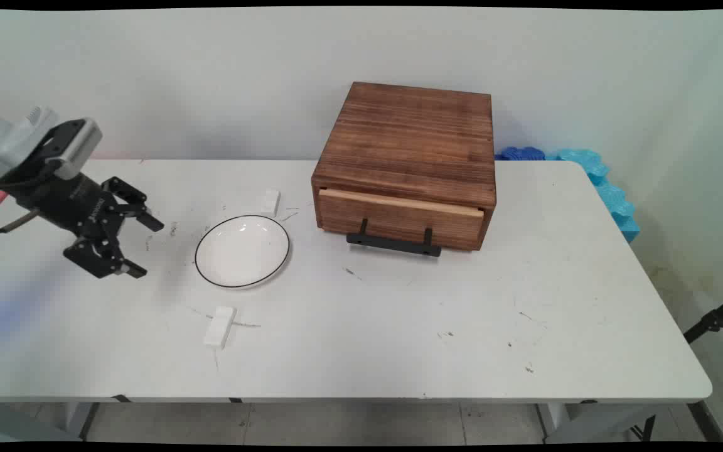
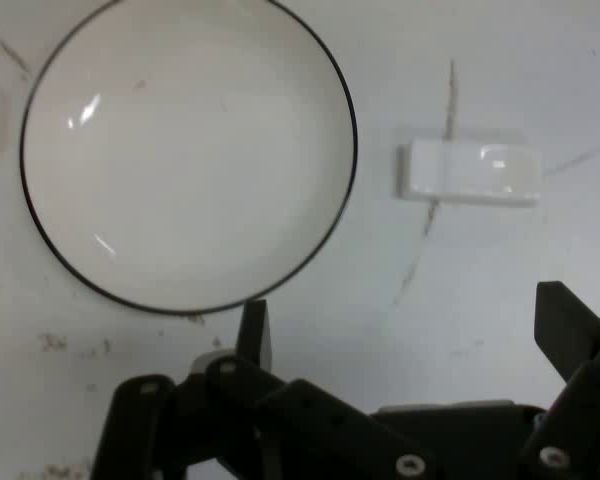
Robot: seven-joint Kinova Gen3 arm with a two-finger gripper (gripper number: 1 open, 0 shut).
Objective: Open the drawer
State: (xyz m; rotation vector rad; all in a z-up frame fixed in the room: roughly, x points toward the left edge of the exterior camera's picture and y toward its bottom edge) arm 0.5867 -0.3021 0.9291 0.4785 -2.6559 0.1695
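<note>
My black gripper (image 1: 146,248) hovers open over the table's left side, a short way left of a white plate with a thin black rim (image 1: 242,251); nothing is between its fingers. Seen from the hand, the plate (image 2: 185,150) fills the upper left, empty, and a small white block (image 2: 470,172) lies to its right, beyond the open gripper (image 2: 410,335). In the main view that block (image 1: 219,326) lies in front of the plate, and a second small white block (image 1: 270,202) lies just behind it.
A wooden drawer box (image 1: 408,163) with a black handle (image 1: 394,242) stands at the table's back centre, its drawer shut. Blue foam pieces (image 1: 594,172) lie off the far right corner. A black stand leg (image 1: 713,320) shows at the right.
</note>
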